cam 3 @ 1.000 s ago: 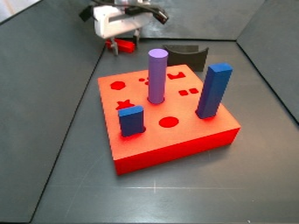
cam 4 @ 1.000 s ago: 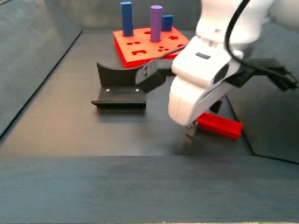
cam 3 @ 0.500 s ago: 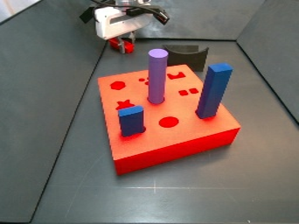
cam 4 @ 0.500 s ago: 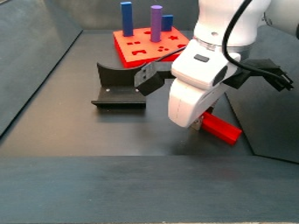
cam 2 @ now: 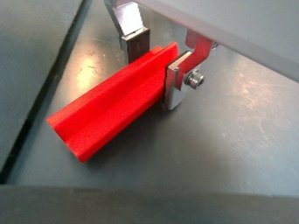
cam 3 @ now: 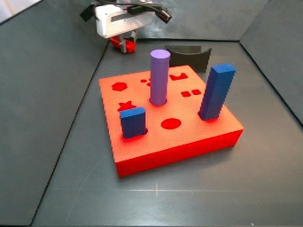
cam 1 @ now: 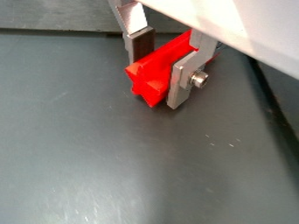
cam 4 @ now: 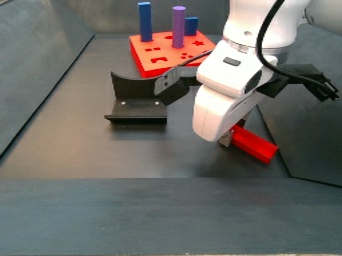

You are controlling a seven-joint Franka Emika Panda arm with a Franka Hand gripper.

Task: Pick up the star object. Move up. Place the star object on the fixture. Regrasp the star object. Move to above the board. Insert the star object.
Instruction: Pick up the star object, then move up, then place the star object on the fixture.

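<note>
**A:** Bright red, star-sectioned, ridged along its length: the star object (cam 2: 117,105) sat between the silver finger plates (cam 1: 187,70) of the end effector (cam 1: 163,54) in both wrist views. Was it held?

**B:** The plates were closed against its two flanks, dark pads touching the red, with most of the peg jutting out to one side. In a side view the end effector (cam 4: 230,137) stood low over the grey floor near the viewer, with the star object (cam 4: 251,145) showing just beneath it. Whether the peg had left the floor could not be told.

**A:** How should the step in hand be done well?

**B:** As a judgement: the pick-up appeared to be in hand. Because the grasp sat near one end, the lift should go straight up and slowly, so the long free end did not swing or slip in the pads.

**A:** And farther off?

**B:** The fixture (cam 4: 134,100), a dark notched bracket, stood beyond the end effector and apart from it. Farthest lay the board (cam 4: 167,52), red, carrying a purple peg (cam 4: 178,24) and blue pegs (cam 4: 142,20); its star hole (cam 3: 128,105) was unfilled.
</note>
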